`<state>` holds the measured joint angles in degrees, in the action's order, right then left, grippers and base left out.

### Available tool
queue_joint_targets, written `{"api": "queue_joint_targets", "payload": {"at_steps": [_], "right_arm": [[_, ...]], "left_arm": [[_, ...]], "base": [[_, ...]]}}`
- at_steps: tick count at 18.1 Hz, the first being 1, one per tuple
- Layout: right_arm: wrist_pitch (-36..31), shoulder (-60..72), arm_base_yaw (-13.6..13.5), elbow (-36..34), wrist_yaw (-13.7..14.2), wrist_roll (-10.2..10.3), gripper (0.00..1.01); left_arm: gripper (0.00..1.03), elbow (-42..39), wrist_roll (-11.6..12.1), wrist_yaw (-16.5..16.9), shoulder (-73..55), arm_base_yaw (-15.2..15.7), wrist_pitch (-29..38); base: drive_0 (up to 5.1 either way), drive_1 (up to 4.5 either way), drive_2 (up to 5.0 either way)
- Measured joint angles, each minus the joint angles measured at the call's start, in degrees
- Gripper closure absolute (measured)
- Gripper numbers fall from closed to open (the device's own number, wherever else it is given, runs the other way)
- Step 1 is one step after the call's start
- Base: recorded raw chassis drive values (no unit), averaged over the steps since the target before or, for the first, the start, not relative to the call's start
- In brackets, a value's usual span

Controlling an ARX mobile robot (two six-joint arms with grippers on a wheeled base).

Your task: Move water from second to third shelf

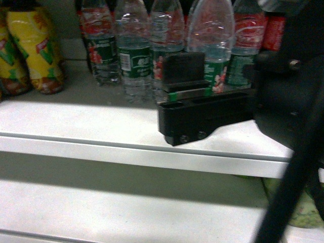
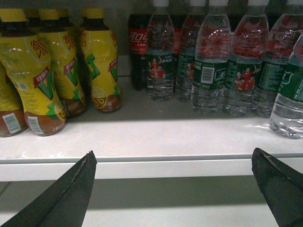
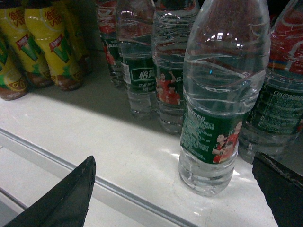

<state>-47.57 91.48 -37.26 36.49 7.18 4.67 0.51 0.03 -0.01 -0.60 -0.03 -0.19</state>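
From the left wrist view I count four yellow-labelled drink bottles in front, with further caps behind them that I cannot number. One dark cola bottle with a red label stands behind the water group. I count six clear water bottles along the shelf in that view; the rear row is partly hidden, so the total may be higher.

The water nearest the right gripper is a clear ribbed plastic bottle. It carries a dark green wrap label with white text and red-shirted figures. It stands upright on the white shelf, close to the front edge and forward of the other water bottles. Its cap is out of frame.

In the right wrist view, the water stands between the two dark fingers, nearer the right-hand one. It is ahead of the fingertips and not touching them. The right gripper is spread wide and holds nothing. In the head view, the right gripper sits level with the bottle's label band.

The left gripper is also spread wide and holds nothing. Its fingertips show level with the shelf's front edge. The water group stands ahead of it and to its right, well apart from it.
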Motion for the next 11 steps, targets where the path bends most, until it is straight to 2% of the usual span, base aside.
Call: {"api": "queue_joint_targets", "payload": {"at_steps": [2, 3, 7, 8, 10, 11], "right_arm": [[0.13, 1.18, 0.68, 1.05, -0.72, -0.02, 0.03], [0.15, 1.46, 1.11, 1.09, -2.03, -0.04, 0.03], [-0.74, 1.42, 6.73, 0.44, -6.19, -0.48, 0.03], [-0.98, 1.44, 8.55, -0.09, -7.52, -1.22, 0.03], [-0.90, 4.39, 11.54, 0.94, -12.52, -1.97, 0.03], [-0.87, 5.03, 11.50, 1.86, -13.05, -1.97, 0.03]], "left_arm": [[0.05, 0.00, 0.00, 0.00, 0.00, 0.00, 0.00], [0.05, 0.00, 0.00, 0.00, 0.00, 0.00, 0.00], [0.05, 0.00, 0.00, 0.00, 0.00, 0.00, 0.00], [0.05, 0.00, 0.00, 0.00, 0.00, 0.00, 0.00], [0.05, 0.00, 0.00, 0.00, 0.00, 0.00, 0.00], [0.05, 0.00, 0.00, 0.00, 0.00, 0.00, 0.00]], "base": [[0.0, 0.00, 0.0], [0.0, 0.00, 0.0], [0.0, 0.00, 0.0], [0.0, 0.00, 0.0], [0.0, 0.00, 0.0], [0.0, 0.00, 0.0]]}}
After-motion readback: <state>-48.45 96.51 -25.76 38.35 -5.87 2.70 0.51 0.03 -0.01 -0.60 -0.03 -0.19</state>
